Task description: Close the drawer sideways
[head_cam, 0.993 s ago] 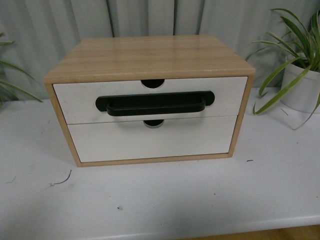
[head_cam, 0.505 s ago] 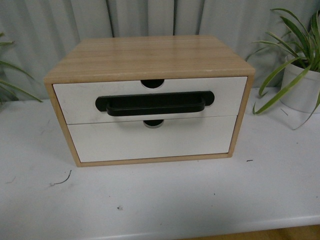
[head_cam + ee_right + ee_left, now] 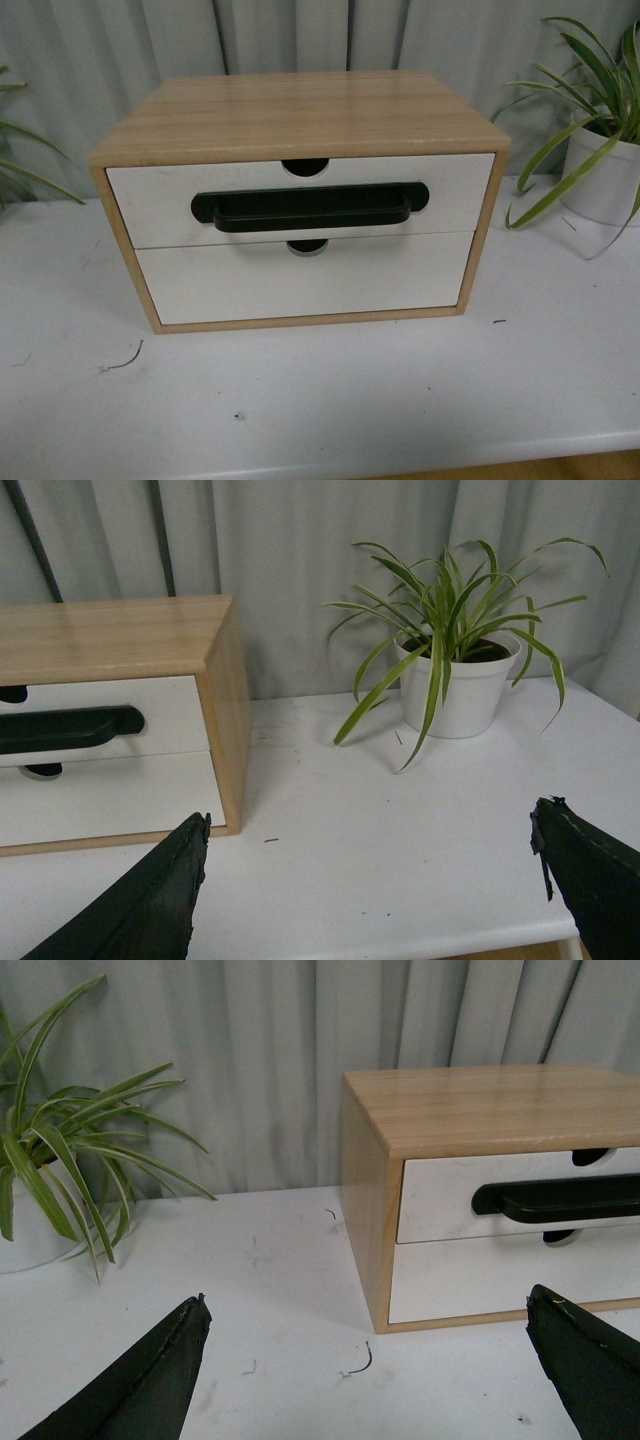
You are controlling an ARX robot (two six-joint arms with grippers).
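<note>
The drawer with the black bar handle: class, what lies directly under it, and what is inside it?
Under the drawer sits a handleless white drawer in the same wooden cabinet. Both fronts look shut, so any contents are hidden.

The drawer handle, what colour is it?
Black, on the white drawer front; the handle shows best in the front view.

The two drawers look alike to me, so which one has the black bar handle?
The upper drawer: a wide black handle spans its white front. The lower drawer beneath it has a plain white front with no handle.
</note>
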